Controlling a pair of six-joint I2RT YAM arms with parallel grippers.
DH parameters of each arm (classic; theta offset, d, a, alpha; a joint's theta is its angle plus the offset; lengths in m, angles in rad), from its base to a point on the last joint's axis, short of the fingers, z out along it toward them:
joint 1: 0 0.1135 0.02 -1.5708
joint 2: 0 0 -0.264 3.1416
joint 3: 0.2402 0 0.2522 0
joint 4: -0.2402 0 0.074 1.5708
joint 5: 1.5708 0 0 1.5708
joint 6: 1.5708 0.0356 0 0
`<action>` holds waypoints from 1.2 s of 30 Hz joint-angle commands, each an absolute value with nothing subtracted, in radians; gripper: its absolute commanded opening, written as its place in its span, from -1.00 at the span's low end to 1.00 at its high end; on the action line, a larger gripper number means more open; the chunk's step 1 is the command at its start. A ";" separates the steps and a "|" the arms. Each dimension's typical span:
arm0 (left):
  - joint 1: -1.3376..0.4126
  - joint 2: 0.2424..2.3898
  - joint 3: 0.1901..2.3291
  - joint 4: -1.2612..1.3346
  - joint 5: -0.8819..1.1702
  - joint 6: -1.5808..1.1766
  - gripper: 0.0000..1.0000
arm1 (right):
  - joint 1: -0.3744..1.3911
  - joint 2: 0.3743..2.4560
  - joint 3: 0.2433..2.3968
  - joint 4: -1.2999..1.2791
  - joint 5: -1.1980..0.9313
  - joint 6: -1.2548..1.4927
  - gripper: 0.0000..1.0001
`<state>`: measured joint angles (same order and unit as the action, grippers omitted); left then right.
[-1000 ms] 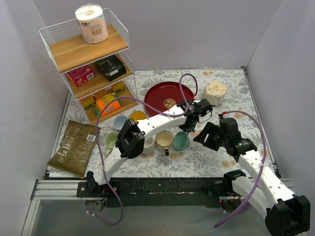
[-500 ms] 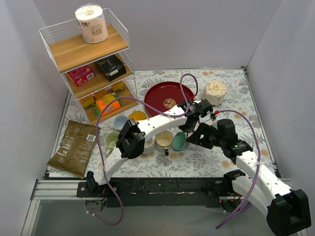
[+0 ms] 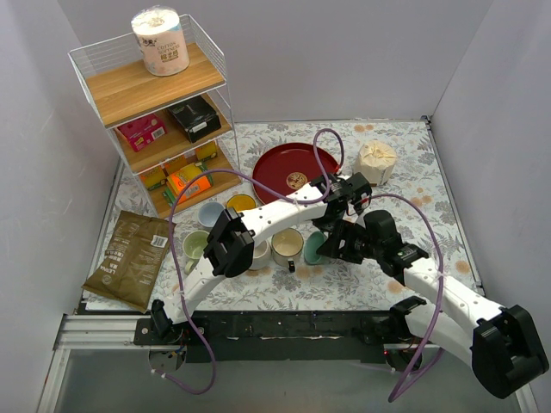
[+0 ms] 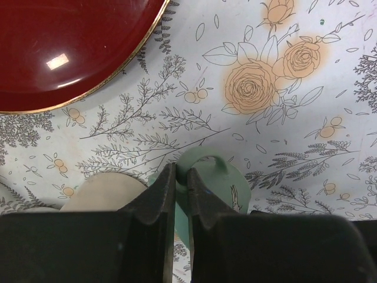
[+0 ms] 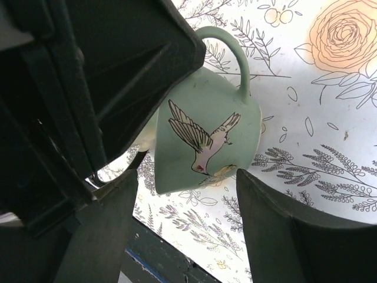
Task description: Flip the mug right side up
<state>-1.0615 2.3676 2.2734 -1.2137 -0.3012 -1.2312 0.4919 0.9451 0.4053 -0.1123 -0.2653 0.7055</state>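
Two grippers on one green mug (image 3: 315, 248), at the right end of the cup cluster near mid-table, just near of the red plate (image 3: 291, 168) and beside the cream mug (image 3: 287, 245). Left gripper (image 4: 181, 174) pressed together on the mug's handle, apparently one finger inside and one outside in the left wrist view, handle pointing far. Thin pinch on the handle, likely chosen to lever the mug over rather than to carry it. Mug tipped in that pinch, bird print facing the right wrist camera, handle uppermost there; neither mouth-down nor on its base. Contact with the floral cloth (image 3: 413, 185): cannot tell. Right gripper (image 5: 188, 197) spread wide, one finger to each side of the mug body, no contact seen. Placed so, probably, to take the body across its width, with the left pinch guarding against a roll. Judged step: handover or two-handed steadying partway through the turn; mug not yet upright. Next move calling for release by the left, then a square close on the body below the handle. Risks: glazed handle slipping out of the pinch; a knock to the neighbouring cream mug.
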 commanded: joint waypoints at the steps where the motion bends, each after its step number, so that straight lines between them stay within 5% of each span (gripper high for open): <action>1: -1.065 2.324 2.312 -1.224 -0.287 -1.247 -1.00 | 0.495 0.916 0.393 -0.092 -0.186 0.733 0.44; 6: -1.063 2.309 2.304 -1.218 -0.273 -1.250 -1.00 | 0.494 0.885 0.368 -0.106 -0.141 0.765 0.07; 12: -1.062 2.293 2.296 -1.213 -0.268 -1.250 -0.95 | 0.494 0.887 0.362 -0.132 -0.124 0.779 -0.13; 21: -1.060 2.260 2.296 -1.209 -0.273 -1.258 -0.37 | 0.474 0.847 0.334 -0.160 -0.112 0.815 -0.34; 26: -1.058 2.243 2.292 -1.192 -0.270 -1.259 -0.31 | 0.463 0.828 0.327 -0.164 -0.130 0.818 -0.64; 36: -1.057 2.207 2.289 -1.172 -0.301 -1.264 -0.08 | 0.448 0.805 0.327 -0.222 -0.129 0.828 -0.93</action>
<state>-1.0576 2.3096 2.2734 -1.1877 -0.2741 -1.2541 0.4530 0.8059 0.3550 -0.1173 -0.1558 0.8349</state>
